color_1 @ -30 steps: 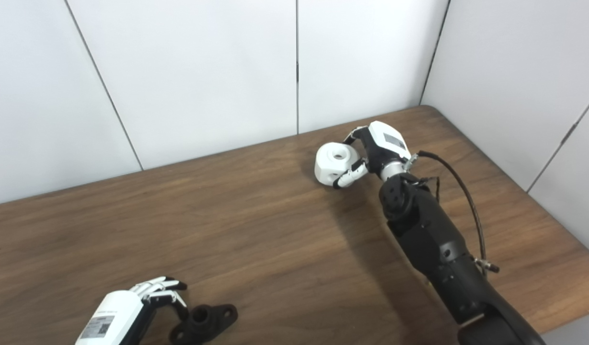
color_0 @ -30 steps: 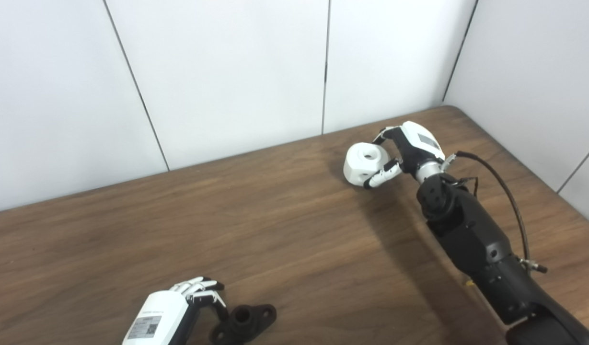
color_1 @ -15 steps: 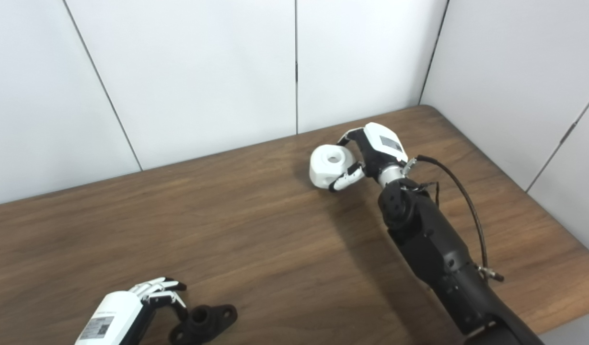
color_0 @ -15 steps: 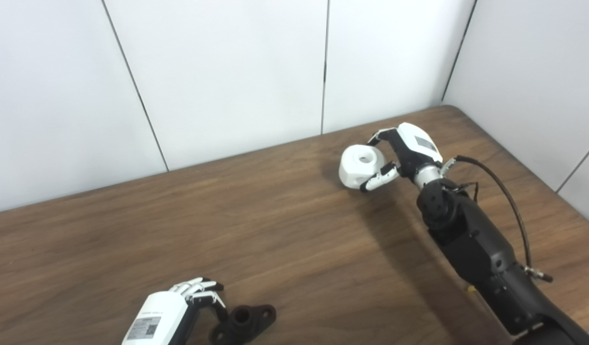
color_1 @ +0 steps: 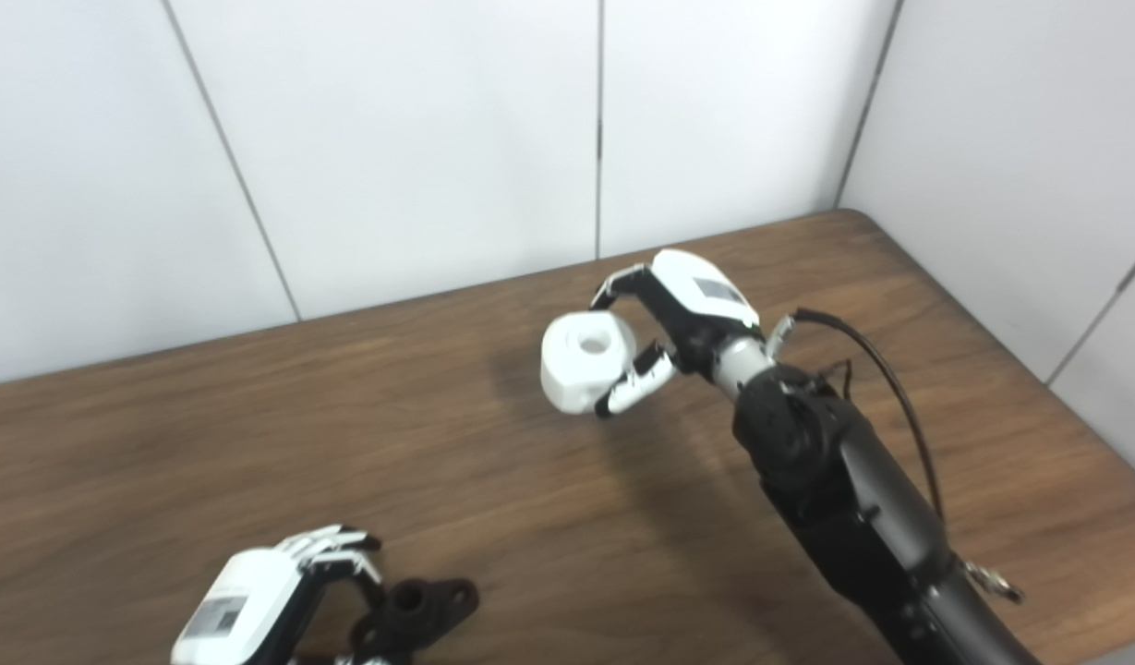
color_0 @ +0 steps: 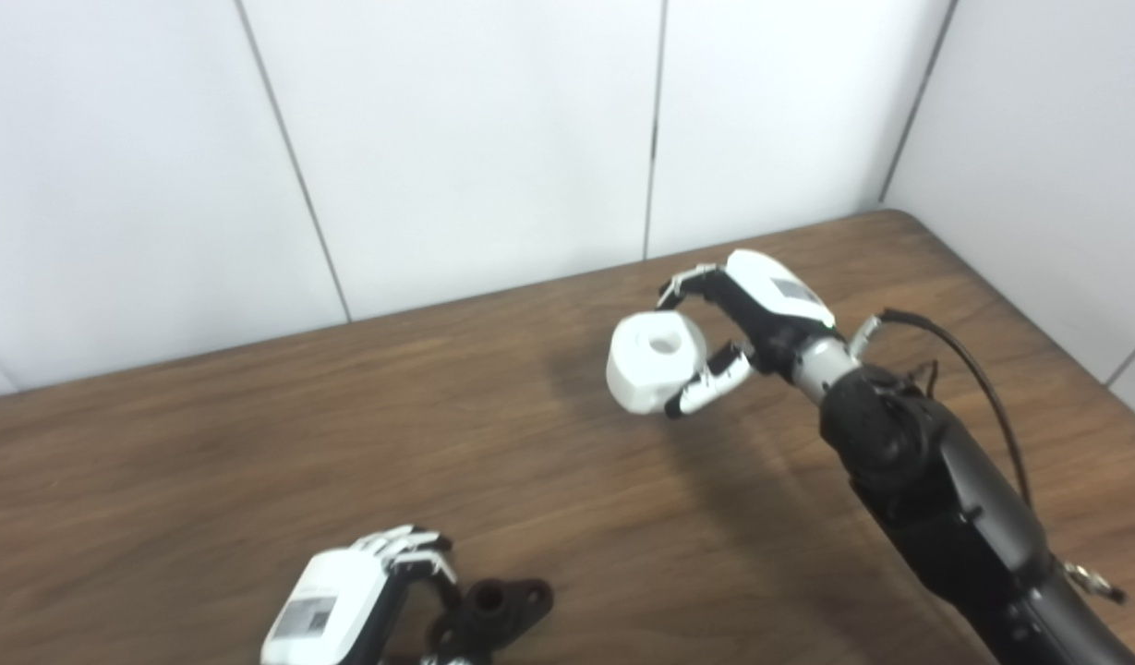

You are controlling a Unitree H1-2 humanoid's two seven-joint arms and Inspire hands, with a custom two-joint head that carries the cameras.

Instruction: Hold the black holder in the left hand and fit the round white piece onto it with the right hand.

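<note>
The black holder (color_0: 498, 610) is near the front edge of the wooden table (color_0: 253, 443), a short tube with a flange. My left hand (color_0: 368, 600) is just left of it with its fingers curled onto its left end; I cannot tell whether it grips it. My right hand (color_0: 747, 319) is shut on the round white piece (color_0: 652, 360), which has a hole in its top, and holds it above the table right of centre. The same scene shows in the right eye view: holder (color_1: 419, 605), left hand (color_1: 271, 586), white piece (color_1: 585, 358), right hand (color_1: 682, 309).
White wall panels (color_0: 484, 129) stand behind the table and along its right side. A black cable (color_0: 973, 369) loops off my right forearm. The table's right edge runs close to the right wall.
My right hand has carried the white piece up and to the left, toward the table's middle. The camera has shifted a little. My left hand is still at the holder's left end.
</note>
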